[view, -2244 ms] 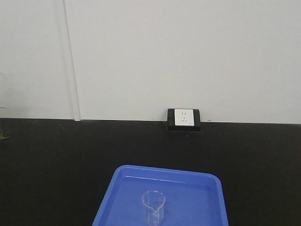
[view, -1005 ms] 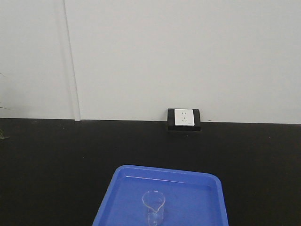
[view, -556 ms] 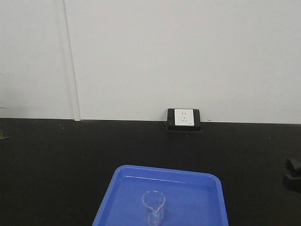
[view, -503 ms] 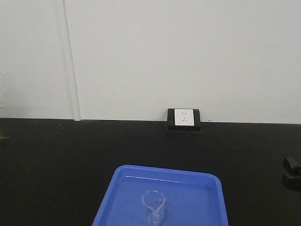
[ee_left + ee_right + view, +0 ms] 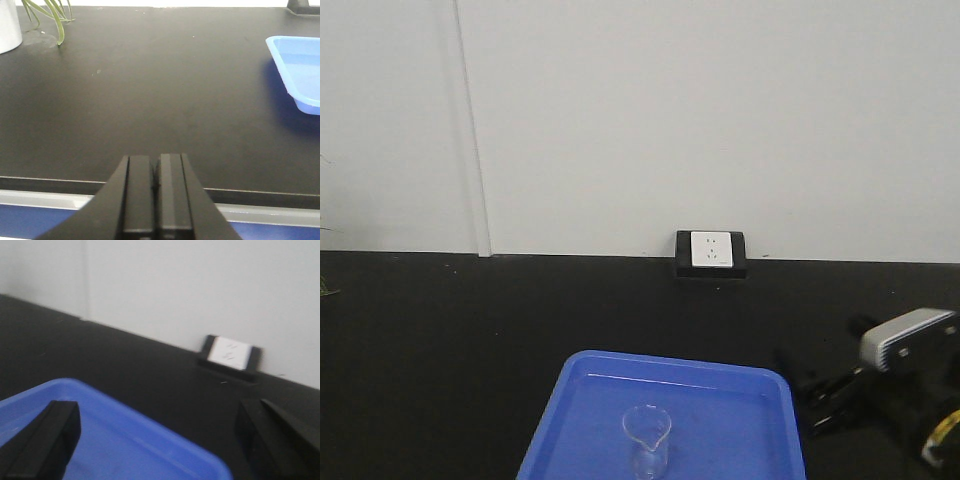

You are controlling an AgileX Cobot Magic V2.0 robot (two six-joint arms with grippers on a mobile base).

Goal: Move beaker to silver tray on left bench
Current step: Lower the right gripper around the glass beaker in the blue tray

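Task barely begun. The beaker (image 5: 647, 437) stands upright and ungrasped in the blue tray (image 5: 720, 395), at the near edge of the bench (image 5: 440, 330). Right gripper (image 5: 157, 409) hangs just beside the tray's right rim, jaws spread wide, empty. Left gripper (image 5: 156, 197) is clenched on nothing above the near edge. Silver tray is in no view. Beaker's base is cut off, and the right wrist view is blurred.

I see plain white wall (image 5: 720, 100) across upper frame, vertical seam (image 5: 470, 130) at left, socket (image 5: 711, 251) centre, matte black worktop (image 5: 440, 330) below.
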